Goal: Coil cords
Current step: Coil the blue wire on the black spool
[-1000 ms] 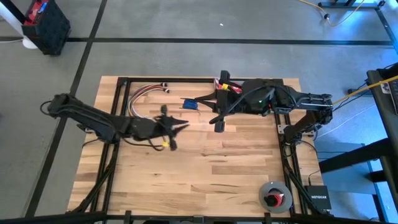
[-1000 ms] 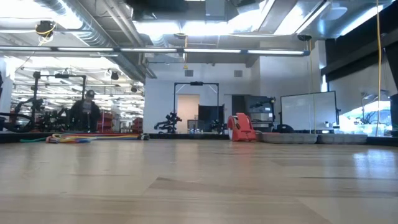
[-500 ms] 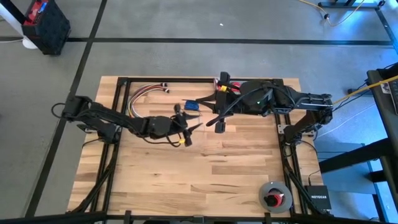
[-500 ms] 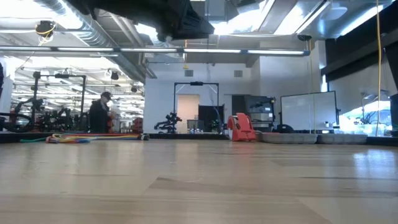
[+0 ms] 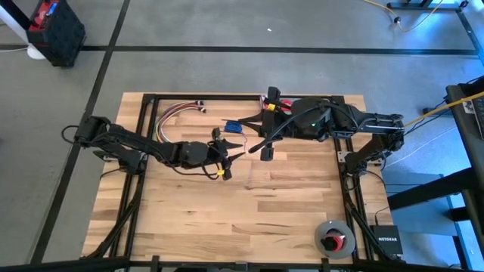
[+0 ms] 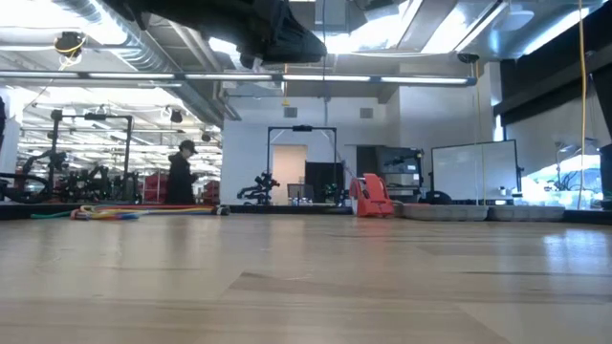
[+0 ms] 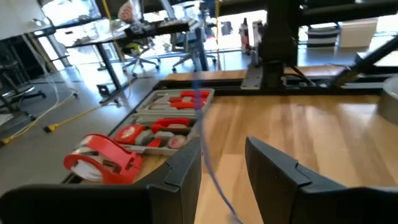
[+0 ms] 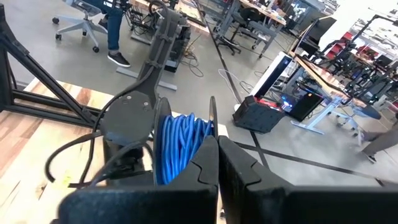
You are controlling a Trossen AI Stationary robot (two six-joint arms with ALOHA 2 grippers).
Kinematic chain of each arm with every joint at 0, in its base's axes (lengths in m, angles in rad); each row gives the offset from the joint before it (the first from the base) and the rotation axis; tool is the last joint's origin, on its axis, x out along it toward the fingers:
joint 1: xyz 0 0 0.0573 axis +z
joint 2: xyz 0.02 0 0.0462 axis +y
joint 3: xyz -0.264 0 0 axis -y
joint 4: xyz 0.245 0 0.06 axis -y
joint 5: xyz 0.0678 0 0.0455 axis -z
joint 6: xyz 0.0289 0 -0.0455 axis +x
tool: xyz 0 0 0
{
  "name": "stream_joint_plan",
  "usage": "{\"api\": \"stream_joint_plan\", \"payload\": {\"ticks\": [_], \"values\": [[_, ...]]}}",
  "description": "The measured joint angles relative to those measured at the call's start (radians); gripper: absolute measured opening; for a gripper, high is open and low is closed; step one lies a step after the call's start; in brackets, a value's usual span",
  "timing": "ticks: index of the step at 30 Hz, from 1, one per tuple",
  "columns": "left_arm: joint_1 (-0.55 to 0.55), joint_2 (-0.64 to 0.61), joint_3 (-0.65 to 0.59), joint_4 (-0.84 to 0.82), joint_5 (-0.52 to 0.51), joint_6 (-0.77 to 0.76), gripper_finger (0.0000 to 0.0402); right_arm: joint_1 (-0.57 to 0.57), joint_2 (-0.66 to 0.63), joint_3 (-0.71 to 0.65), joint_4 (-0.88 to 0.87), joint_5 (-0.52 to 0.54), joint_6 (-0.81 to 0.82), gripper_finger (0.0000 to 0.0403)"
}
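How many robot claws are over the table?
2. The left claw is open above the table's middle, with the thin blue cord running between its fingers. The right claw is shut, just beside it.

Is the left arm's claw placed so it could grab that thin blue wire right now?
Probably yes. In the left wrist view the blue wire runs through the gap between the open left gripper fingers, with nothing else between them. Closing should catch it.

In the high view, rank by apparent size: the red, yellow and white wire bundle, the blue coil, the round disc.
1. Wire bundle, the largest spread.
2. Round disc.
3. Blue coil, smallest.
The first two lie on the table; the coil is held up nearer the camera, yet still looks smallest.
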Motion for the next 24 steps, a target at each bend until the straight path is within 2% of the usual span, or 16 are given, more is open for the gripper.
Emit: {"api": "stream_joint_plan", "payload": {"ticks": [9,15,18,24], "values": [[0.048,0.005,0.000,0.008,0.001,-0.017,0.0117,0.000,0.000,0.000,0.004,0.000,0.000,0.0000],[0.057,0.007,0.000,0.076,0.112,-0.015,0.0112,0.000,0.000,-0.001,0.006,0.000,0.000,0.0000],[0.057,0.014,0.000,0.080,0.117,0.009,0.0096,0.000,0.000,-0.001,0.008,0.000,0.000,0.0000],[0.086,0.028,0.000,0.152,0.116,0.004,0.0033,0.000,0.000,-0.001,0.010,0.001,0.000,0.0000]]}}
